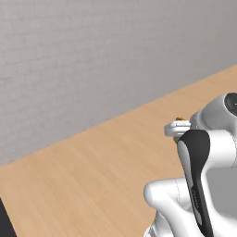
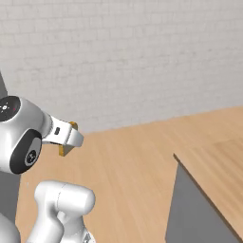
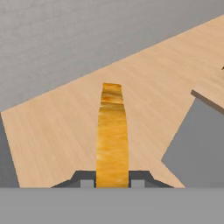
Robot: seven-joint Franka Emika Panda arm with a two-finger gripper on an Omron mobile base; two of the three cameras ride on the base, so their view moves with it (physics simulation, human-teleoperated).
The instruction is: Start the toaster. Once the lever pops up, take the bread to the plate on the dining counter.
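My main worry is the bread (image 3: 112, 140) slipping: I grip it around the middle of its height, jaws closed tight on it, and it stands edge-on in front of my gripper (image 3: 112, 183), sticking out above and below the fingertips. I judge that a sharp swing or a jolt from the base could lever the slice loose and drop it onto the wood floor (image 1: 92, 176), with no plate under it. A second risk is the corner of the grey-sided, wood-topped counter (image 2: 199, 199) at my right in the hand view; if I sweep low toward it, the slice or my hand could clip that edge. That may be the dining counter, but I cannot tell from here. As for my pose, the arm is folded in close above the base, the wrist held high and the hand reaching forward and roughly level, pointing across open floor toward the pale brick wall (image 2: 142, 61), the tan slice poking out past the white hand in both base views.
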